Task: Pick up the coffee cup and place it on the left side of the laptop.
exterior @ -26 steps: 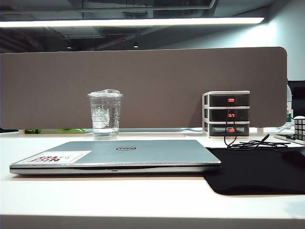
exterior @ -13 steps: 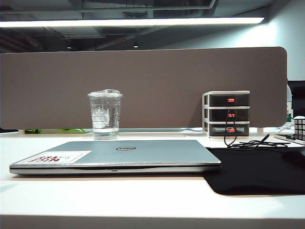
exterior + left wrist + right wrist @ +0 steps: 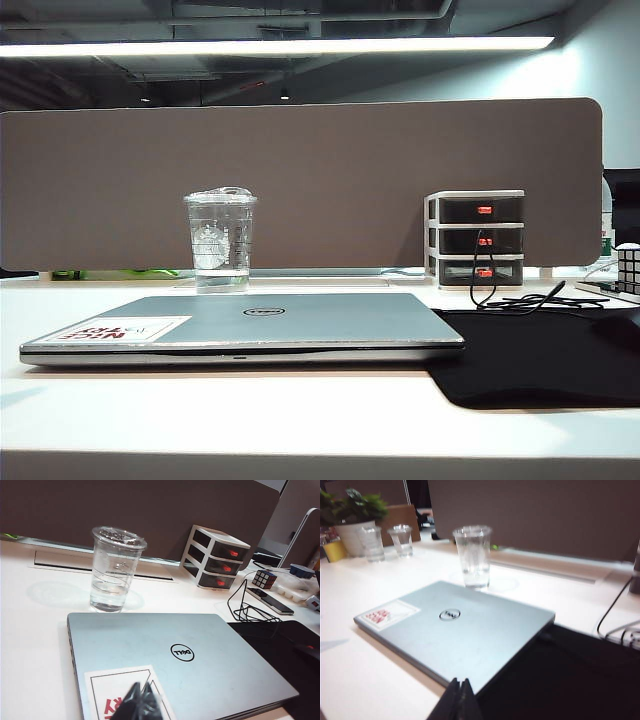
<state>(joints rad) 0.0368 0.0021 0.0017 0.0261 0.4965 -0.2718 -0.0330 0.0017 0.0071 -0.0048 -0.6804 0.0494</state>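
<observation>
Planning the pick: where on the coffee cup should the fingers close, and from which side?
Grip the coffee cup on its side wall at mid-height, below the lid; it stands upright and tapers downward, so it shouldn't drop through. Come in level from the laptop side; the partition is close behind. The left gripper and right gripper are shut, so open first.

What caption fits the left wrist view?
Shut left hand hovers in front of closed laptop; coffee cup stands upright behind it.

- Your cup is clear.
- Your laptop is silver-grey; its sticker is white with red lettering.
- Both grippers, left and right, are black.
</observation>
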